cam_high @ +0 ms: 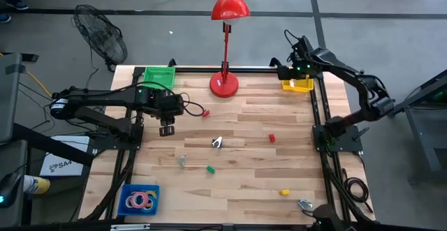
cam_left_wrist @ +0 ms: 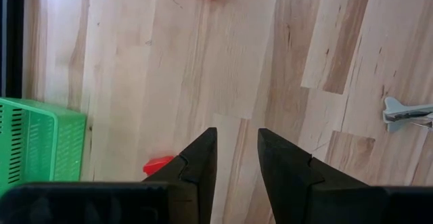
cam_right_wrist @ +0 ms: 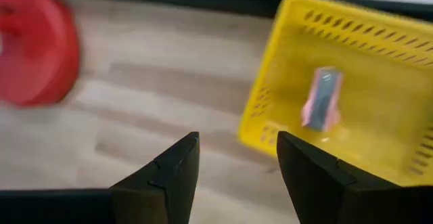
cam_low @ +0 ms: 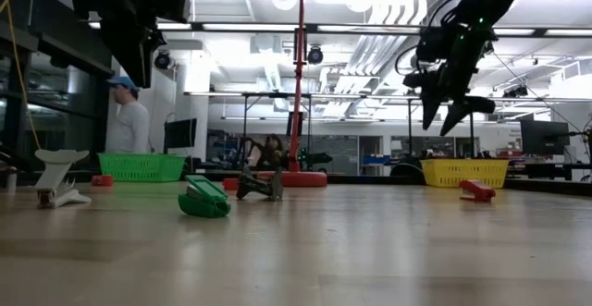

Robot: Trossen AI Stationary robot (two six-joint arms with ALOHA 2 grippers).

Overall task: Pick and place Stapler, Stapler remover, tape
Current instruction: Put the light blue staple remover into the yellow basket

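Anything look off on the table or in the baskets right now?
Nothing looks spilled or damaged. Small items lie scattered on the table, awaiting sorting. The tape sits in the blue tray; a pinkish item lies in the yellow basket.

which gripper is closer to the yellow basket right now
The right. The right gripper hangs open just beside the yellow basket at the table's far right corner. The left gripper, also open, is across the table near the green basket.

Table centre mostly open, only small scattered items such as the green stapler (cam_high: 210,168). Red lamp (cam_high: 225,83) blocks the far edge between green basket (cam_high: 160,76) and yellow basket (cam_high: 297,85).
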